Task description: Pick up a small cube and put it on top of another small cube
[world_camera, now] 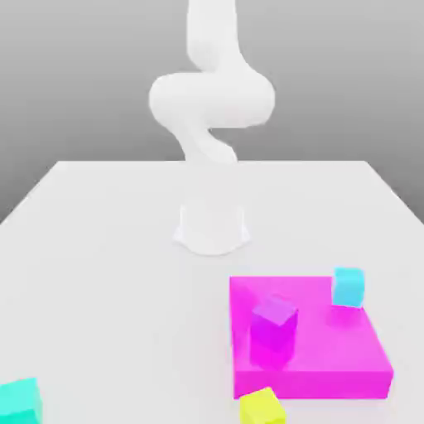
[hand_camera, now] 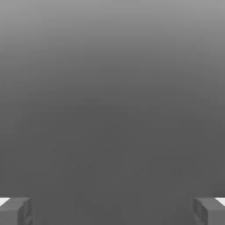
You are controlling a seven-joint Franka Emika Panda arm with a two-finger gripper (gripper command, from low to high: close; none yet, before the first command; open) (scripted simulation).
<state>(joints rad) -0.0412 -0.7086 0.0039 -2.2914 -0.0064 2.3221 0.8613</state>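
Standing released and spread wide, the jaws are well apart from the small cubes; away from them on the counter (world_camera: 124, 290) lies a magenta slab (world_camera: 323, 383), with a purple cube (world_camera: 275, 323) over its top and a cyan cube (world_camera: 349, 286) at its edge; also clear of the jaws are a yellow cube (world_camera: 262, 408) near the slab and a teal cube (world_camera: 20, 403) toward the exterior view's left; which cube is the one to lift, I cannot tell.
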